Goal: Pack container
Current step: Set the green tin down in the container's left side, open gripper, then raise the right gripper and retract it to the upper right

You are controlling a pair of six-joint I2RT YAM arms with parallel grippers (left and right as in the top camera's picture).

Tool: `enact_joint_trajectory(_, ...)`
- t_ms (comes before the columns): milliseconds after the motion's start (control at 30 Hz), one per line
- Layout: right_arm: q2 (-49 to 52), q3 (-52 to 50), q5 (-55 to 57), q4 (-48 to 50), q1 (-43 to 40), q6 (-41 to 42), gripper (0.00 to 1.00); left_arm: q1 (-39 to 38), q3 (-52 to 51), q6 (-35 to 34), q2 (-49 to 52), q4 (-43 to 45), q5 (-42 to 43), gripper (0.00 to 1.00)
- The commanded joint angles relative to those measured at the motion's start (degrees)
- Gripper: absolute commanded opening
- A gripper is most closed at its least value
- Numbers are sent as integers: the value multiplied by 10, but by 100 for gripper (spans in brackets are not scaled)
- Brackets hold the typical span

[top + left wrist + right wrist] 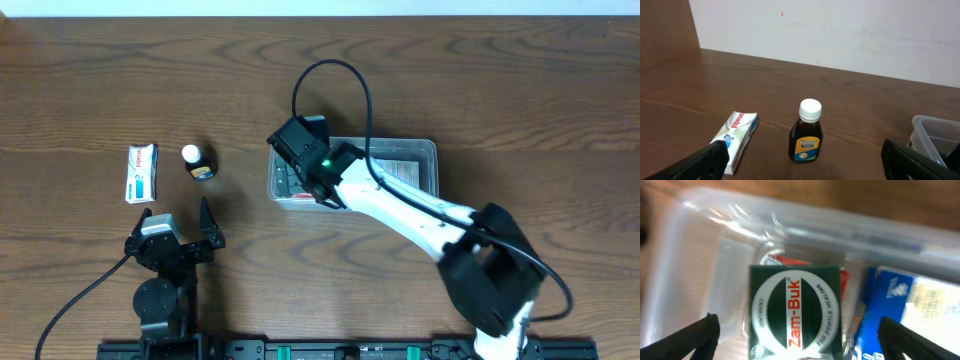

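Observation:
The clear plastic container stands right of the table's middle. It also shows at the right edge of the left wrist view and fills the right wrist view. My right gripper hovers over the container's left end. Its fingers are spread wide on either side of a green Zam-Buk box that lies inside, without touching it. A blue packet lies beside the box. My left gripper is open and empty near the front left.
A small dark Woods bottle with a white cap stands upright left of the container. A white Panadol box lies flat further left. Both are just beyond the left gripper.

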Motion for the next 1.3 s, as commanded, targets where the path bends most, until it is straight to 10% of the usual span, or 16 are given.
enact_joint_trajectory(0, -89, 15, 62, 0, 3, -17, 99, 0, -11, 8, -3, -21, -11, 98)
enact_joint_trajectory(367, -275, 15, 116, -12, -177, -31, 99, 0, -11, 8, -3, -21, -11, 98)
enact_joint_trajectory(800, -239, 10, -53, -69, -501, -29, 99, 0, -11, 8, -3, -21, -15, 98)
enact_joint_trajectory(1267, -188, 9, -53, -142, -573, -30, 99, 0, -11, -1, -3, -21, -13, 98)
